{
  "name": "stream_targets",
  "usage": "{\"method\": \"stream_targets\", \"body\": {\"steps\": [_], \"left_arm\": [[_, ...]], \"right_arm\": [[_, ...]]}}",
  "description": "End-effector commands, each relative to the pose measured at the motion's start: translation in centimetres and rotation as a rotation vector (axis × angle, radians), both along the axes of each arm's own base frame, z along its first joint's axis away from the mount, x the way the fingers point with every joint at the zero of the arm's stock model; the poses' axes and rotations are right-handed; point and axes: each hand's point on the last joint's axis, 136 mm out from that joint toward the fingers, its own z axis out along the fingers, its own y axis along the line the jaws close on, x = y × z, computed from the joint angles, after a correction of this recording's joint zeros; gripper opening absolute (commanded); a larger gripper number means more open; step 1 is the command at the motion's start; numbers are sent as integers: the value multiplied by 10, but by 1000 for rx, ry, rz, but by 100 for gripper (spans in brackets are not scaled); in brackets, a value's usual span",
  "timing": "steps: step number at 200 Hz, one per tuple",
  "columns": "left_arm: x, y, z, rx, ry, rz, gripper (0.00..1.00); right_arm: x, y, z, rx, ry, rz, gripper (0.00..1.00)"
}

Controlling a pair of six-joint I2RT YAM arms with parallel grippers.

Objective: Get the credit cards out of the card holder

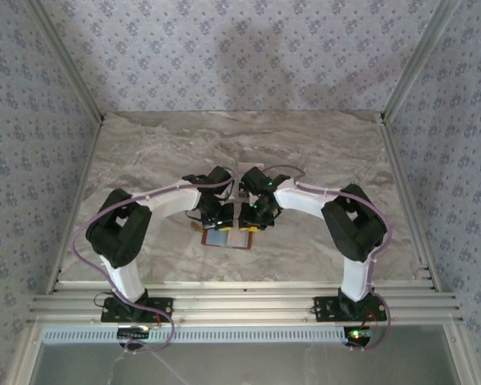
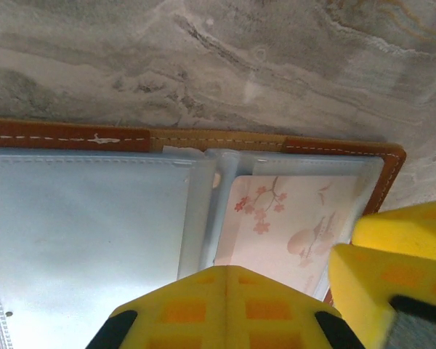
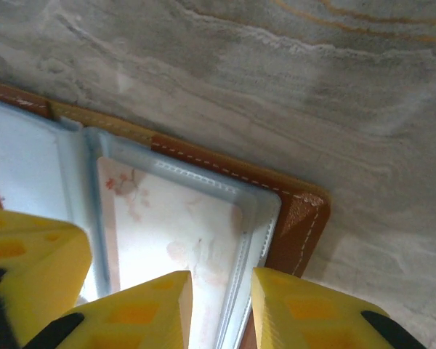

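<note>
Top view: soft, even light falling on grey marbled tabletop (image 1: 144,152); dim shadows pooling on floral-patterned back wall (image 1: 248,48). Wrist views: glare whitening clear plastic sleeves (image 2: 80,247) of brown leather card holder (image 2: 58,135); near yellow fingertips (image 2: 174,313) blurring.

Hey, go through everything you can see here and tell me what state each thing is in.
Card holder, open, lying flat on the table.
Pink card, tucked inside its clear pocket.
Left gripper, shut, tips over the holder's middle.
Right gripper, jaws slightly apart, astride the pocket's edge.
</note>
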Motion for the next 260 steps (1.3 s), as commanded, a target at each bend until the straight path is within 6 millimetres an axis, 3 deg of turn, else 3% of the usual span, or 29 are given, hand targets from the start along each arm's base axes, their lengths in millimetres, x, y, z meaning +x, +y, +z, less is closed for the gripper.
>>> {"method": "stream_targets", "body": {"steps": [1,37,121,202,260], "left_arm": [[-4,2,1,17,5,-24,6],[-4,6,-1,45,4,-30,8],[-9,1,-7,38,29,-58,22],[-14,-15,-10,-83,53,-60,20],[-16,2,-19,-57,68,-39,21]], "right_arm": [[-1,2,-8,-17,16,-6,30],[-4,-8,-20,-80,27,-1,26],[-7,-6,-25,-74,39,6,23],[-6,-2,-24,-54,38,4,22],[-15,-9,-32,-70,64,6,22]]}}
